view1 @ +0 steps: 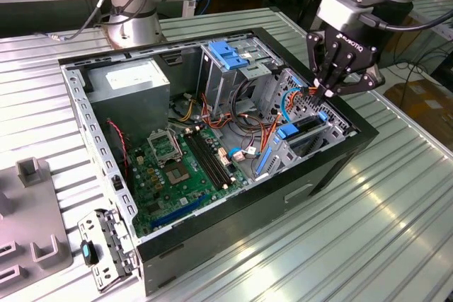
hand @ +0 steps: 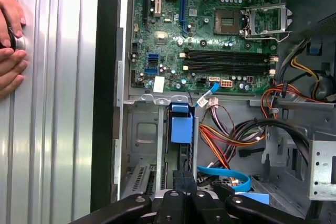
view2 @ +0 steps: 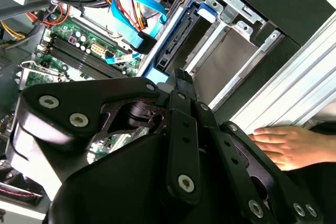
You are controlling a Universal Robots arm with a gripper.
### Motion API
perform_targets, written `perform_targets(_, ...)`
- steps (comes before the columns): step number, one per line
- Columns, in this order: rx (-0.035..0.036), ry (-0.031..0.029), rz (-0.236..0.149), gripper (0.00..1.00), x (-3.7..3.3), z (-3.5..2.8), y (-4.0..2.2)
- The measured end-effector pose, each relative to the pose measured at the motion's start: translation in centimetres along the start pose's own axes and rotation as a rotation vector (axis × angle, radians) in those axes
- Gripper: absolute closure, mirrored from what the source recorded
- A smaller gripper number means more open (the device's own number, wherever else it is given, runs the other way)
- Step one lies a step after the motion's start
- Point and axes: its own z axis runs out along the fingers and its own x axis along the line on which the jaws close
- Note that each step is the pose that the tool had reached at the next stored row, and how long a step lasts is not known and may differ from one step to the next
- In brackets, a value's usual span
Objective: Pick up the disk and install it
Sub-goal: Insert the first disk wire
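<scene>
PC case [view1: 212, 235] lay open. Gripper [view1: 326, 93] hung over drive bay [hand: 140, 129], jaws pinched together, nothing seen betw. them. Disk [hand: 182, 129] sat edge-up in bay slot; prob. heavy, stiff, shock-sensitive, so grip blue frame sides.

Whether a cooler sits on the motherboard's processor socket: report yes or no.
No, in the first wrist view the processor socket lies bare on the motherboard, its metal frame uncovered.

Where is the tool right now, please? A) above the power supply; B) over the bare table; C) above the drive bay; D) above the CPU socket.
C: in the exterior view the tool hangs directly over the drive bay, at the exterior view's right.
</scene>
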Motion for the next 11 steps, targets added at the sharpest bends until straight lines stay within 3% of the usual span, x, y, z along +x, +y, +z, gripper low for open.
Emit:
perform_targets(5,0.0001,-0.0008,-0.058,0.89,0.01,-0.09,-0.12)
perform_targets(11,0.0003,-0.0008,-0.079,0.89,-0.11,-0.09,-0.81)
